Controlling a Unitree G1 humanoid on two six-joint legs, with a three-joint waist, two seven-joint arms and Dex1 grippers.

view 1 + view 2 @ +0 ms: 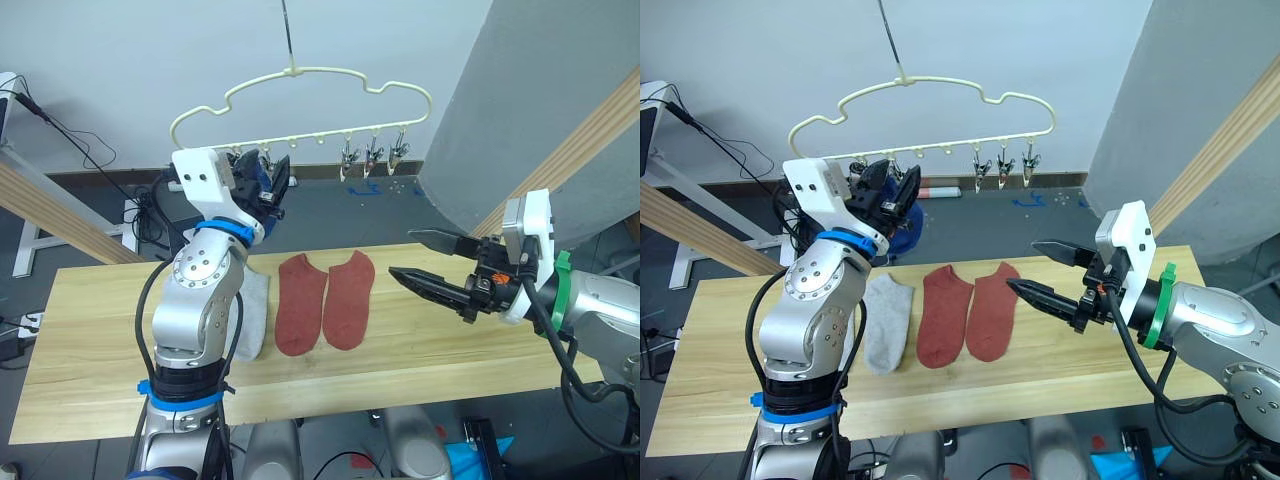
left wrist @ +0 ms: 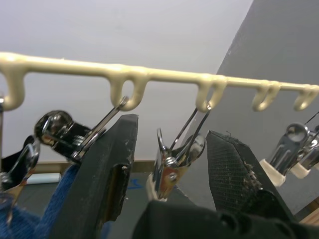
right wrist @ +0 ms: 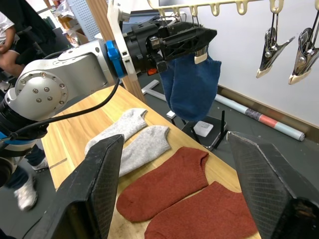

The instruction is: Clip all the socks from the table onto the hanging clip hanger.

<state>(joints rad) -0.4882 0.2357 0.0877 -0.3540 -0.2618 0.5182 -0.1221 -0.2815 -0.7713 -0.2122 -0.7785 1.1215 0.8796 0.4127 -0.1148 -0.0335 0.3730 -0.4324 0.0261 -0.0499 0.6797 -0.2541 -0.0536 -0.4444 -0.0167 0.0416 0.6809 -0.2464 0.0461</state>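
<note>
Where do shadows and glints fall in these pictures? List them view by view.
Left eye view: soft, even light; the red socks cast only faint shadows on the table. Left wrist view: the metal clip glints, and the open left gripper reads dark against the bright wall. Right wrist view: the open right gripper is dark in front, and the blue sock hangs against the pale wall.

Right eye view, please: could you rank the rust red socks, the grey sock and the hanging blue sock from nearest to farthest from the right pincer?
1. Rust red socks: on the table, just beside the right pincer.
2. Grey sock: farther toward the robot's left, beside the red pair.
3. Blue sock: hanging at the clip hanger by the left pincer.
</note>
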